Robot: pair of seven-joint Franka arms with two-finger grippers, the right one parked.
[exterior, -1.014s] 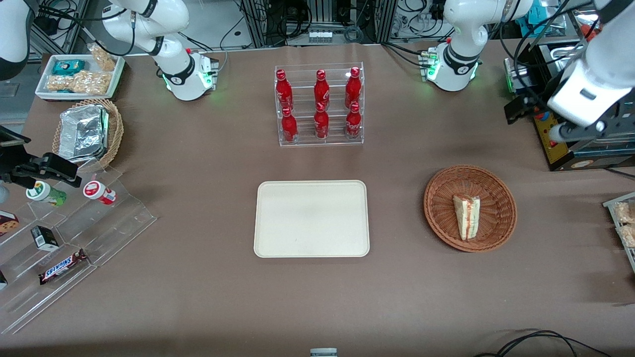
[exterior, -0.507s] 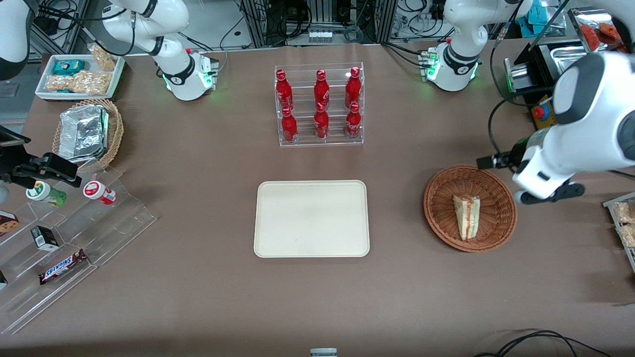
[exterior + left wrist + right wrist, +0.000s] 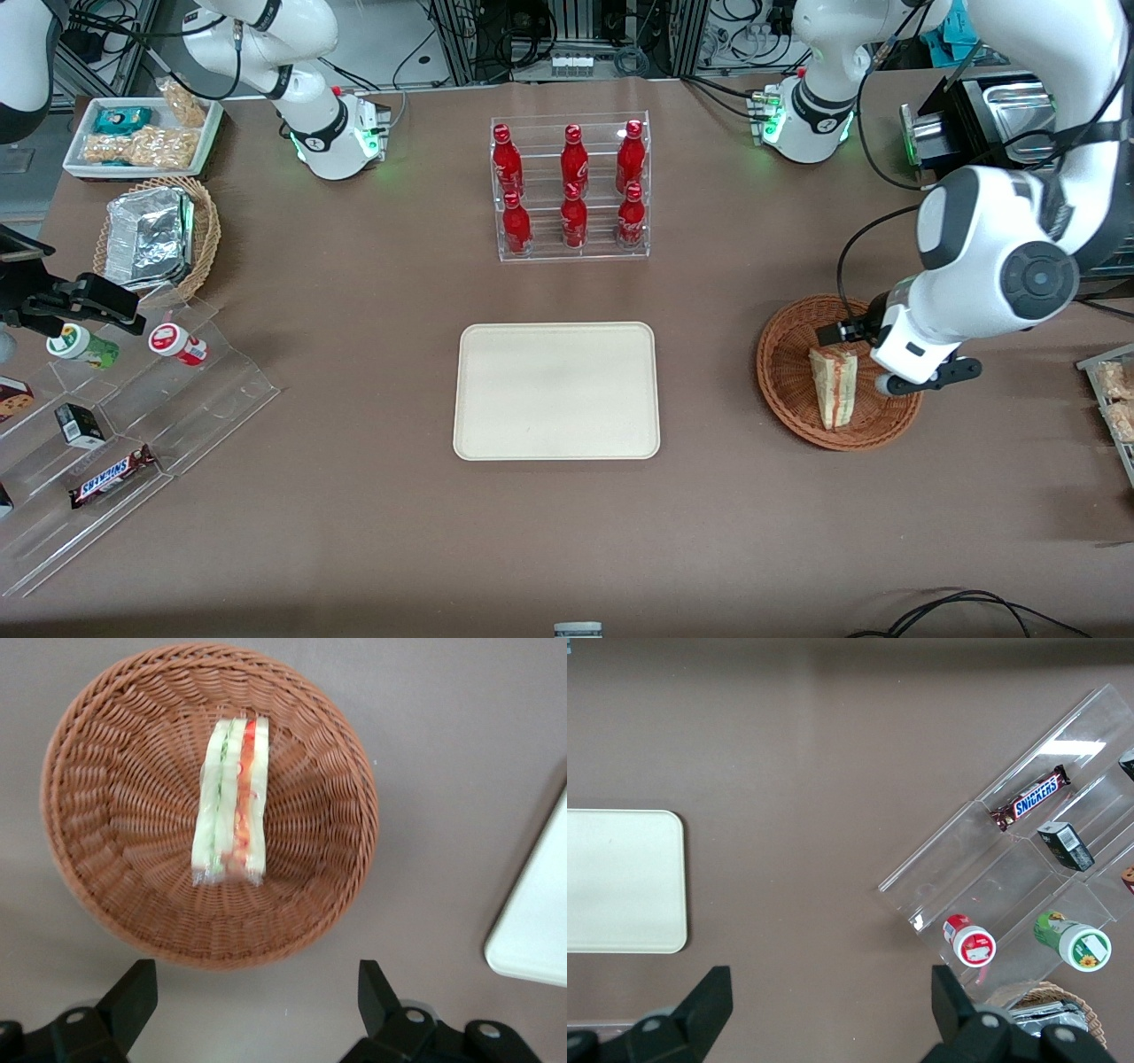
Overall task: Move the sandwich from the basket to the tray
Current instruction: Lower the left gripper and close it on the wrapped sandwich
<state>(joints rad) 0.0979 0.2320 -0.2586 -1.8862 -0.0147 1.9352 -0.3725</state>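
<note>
The wedge-shaped sandwich [image 3: 834, 387] lies in the round reddish-brown basket [image 3: 788, 337], toward the working arm's end of the table. The cream tray [image 3: 556, 390] sits flat and bare at the table's middle. My left gripper [image 3: 904, 359] hovers above the basket's rim on the working arm's side, beside the sandwich. In the left wrist view the gripper [image 3: 252, 1001] is open and empty, with its fingers [image 3: 133, 992] wide apart over bare table just outside the basket [image 3: 115, 859]. The sandwich [image 3: 232, 802] lies across the basket's middle, and a corner of the tray [image 3: 540, 921] shows.
A clear rack of red bottles [image 3: 571, 190] stands farther from the front camera than the tray. A tan basket of foil packs [image 3: 159, 235], a white snack tray [image 3: 142, 133] and an acrylic stand with snacks [image 3: 133, 416] lie toward the parked arm's end.
My left arm has swung in from the working arm's end of the table and come down; the gripper now hangs over the basket's rim next to the sandwich. The sandwich has not moved.
</note>
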